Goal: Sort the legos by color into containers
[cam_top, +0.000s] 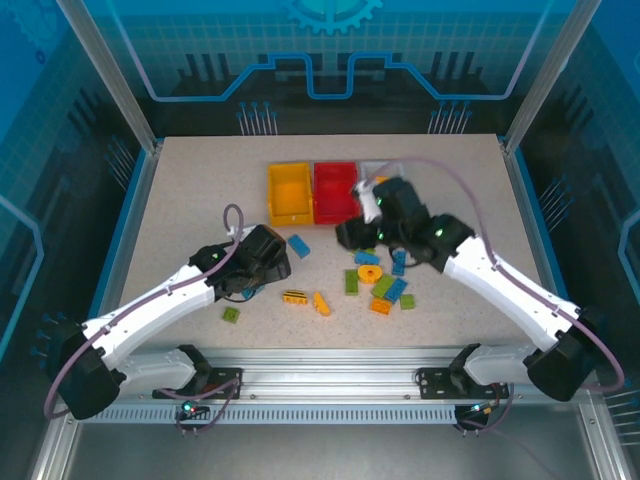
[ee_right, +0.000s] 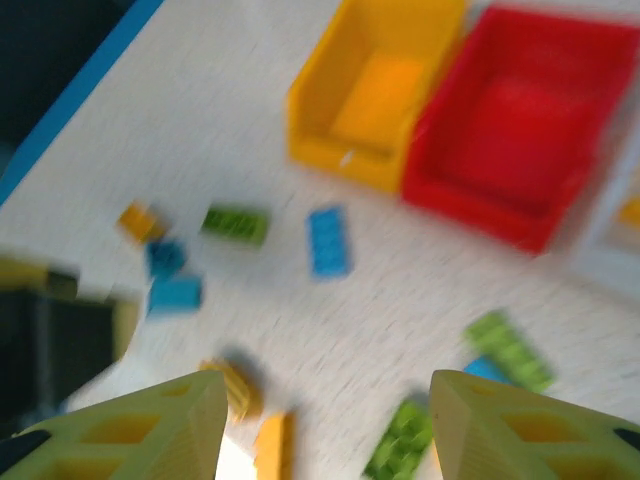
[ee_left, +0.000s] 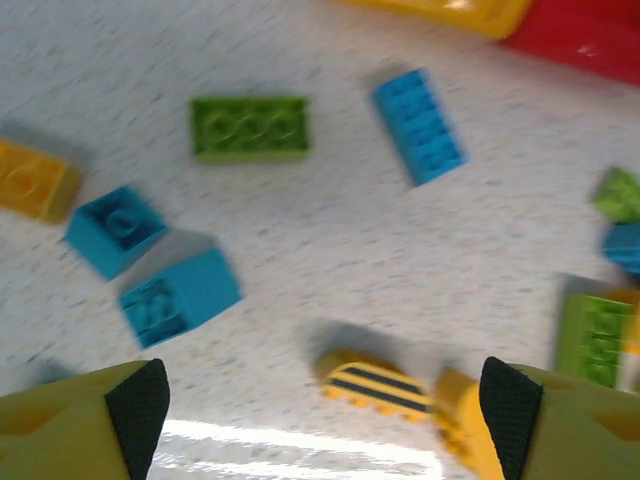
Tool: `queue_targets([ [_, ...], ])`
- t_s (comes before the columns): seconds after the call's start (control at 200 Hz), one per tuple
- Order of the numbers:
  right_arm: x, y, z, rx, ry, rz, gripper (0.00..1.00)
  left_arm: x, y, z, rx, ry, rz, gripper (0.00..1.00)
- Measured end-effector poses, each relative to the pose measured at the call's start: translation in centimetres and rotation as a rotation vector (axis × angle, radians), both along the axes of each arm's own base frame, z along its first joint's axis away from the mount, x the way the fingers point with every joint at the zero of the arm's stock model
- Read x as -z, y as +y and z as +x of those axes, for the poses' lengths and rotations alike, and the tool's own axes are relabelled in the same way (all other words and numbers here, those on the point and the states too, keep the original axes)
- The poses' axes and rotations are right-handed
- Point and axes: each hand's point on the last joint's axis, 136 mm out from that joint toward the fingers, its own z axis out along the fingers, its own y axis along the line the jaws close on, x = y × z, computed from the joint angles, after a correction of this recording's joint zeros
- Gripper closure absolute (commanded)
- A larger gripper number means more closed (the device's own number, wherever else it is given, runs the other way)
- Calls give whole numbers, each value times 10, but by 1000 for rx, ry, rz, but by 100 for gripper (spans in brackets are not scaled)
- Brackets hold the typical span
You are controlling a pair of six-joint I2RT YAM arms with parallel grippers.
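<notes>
Three bins stand in a row at the far side of the counter (cam_top: 190,200): a yellow bin (cam_top: 290,193), a red bin (cam_top: 335,191) touching it, and a white bin (cam_top: 378,168) that the right arm (cam_top: 490,275) partly covers. Loose bricks lie on the counter in front of the bins. A blue brick (cam_top: 298,245) lies alone near the middle. A striped brick (cam_top: 295,296) and an orange brick (cam_top: 321,303) lie closer to the arm bases, just beside each other. A round yellow piece (cam_top: 369,273) sits in a group of green, blue and orange bricks beside the right arm. The left arm (cam_top: 160,300) reaches in at the left of the blue brick. The left jaws are spread wide and hold nothing; in the left wrist view the striped brick lies on the counter between the fingers (ee_left: 135,410), nearer to the right one. The right jaws, near the red bin, are also spread with nothing between them; the right wrist view is blurred.
</notes>
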Motion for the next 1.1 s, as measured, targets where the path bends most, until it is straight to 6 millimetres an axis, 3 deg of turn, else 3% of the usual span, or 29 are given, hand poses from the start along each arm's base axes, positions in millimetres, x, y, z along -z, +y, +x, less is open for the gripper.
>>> queue_targets([
  [0.08,29,12,-24,-60,57,-17,38,20,15,-8,-53,57,16,9],
  [0.155,42,16,-35,-76,88,-27,36,32,25,-13,-95,91,17,7],
  [0.315,37,22,-35,-89,79,2,34,43,32,-8,-145,119,10,7],
  [0.675,40,32,-33,-97,85,18,35,93,32,1,-169,257,70,3],
  [1.1,44,36,-34,-101,95,11,34,109,24,14,-139,266,75,10],
])
